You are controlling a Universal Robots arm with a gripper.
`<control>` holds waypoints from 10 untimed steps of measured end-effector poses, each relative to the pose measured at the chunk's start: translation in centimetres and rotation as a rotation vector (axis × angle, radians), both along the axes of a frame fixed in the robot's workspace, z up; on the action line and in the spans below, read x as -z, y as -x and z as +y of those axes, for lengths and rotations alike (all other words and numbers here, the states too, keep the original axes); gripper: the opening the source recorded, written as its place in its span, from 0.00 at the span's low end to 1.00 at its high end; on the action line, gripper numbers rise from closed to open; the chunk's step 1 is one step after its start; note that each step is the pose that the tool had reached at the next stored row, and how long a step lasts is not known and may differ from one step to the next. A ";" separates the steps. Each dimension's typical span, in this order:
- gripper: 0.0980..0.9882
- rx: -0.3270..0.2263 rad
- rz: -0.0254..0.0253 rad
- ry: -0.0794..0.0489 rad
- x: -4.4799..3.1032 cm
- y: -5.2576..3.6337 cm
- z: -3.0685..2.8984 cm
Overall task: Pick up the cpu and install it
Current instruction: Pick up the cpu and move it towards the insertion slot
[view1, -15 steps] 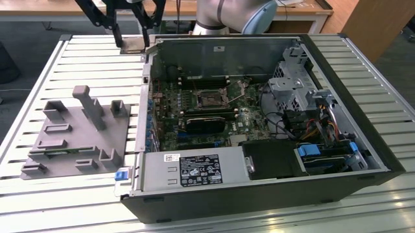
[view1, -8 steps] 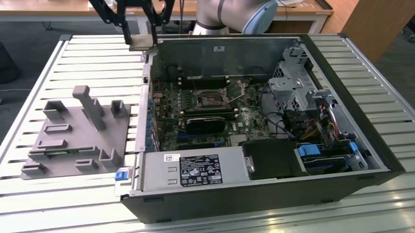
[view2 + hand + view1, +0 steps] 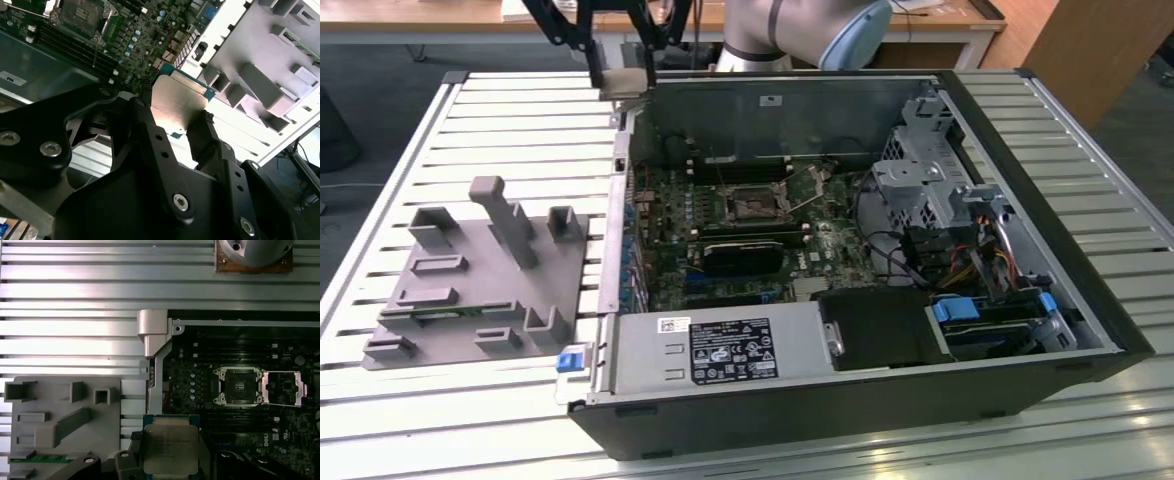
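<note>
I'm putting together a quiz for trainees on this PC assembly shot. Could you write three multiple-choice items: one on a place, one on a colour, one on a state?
1. Where is the chip?
A. lying inside the computer
B. between the jaws of the gripper
C. on the table

2. What colour is the tray with upright pegs?
A. blue
B. grey
C. red

3. How is the socket on the board?
A. lid open, nothing in it
B. lid shut
C. chip seated in it

Answers:
1 B: both wrist views show the chip clamped in the gripper.
2 B: the tray is plain grey all over.
3 A: the first wrist view shows the socket bare, with its lid flipped aside.
</note>
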State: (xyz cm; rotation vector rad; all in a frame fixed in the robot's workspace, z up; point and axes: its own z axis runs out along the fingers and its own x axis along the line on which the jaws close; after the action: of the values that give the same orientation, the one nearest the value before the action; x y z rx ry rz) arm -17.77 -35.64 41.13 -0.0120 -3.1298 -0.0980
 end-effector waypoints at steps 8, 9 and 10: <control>0.48 0.000 0.0000 0.000 0.04 -1.59 1.20; 0.48 0.000 0.0001 0.000 0.05 -1.86 1.27; 0.48 0.000 0.0001 0.000 0.05 -2.16 1.29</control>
State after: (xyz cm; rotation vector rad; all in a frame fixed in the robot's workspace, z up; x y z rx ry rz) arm -15.61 -34.35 41.08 -0.0119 -3.1297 -0.0979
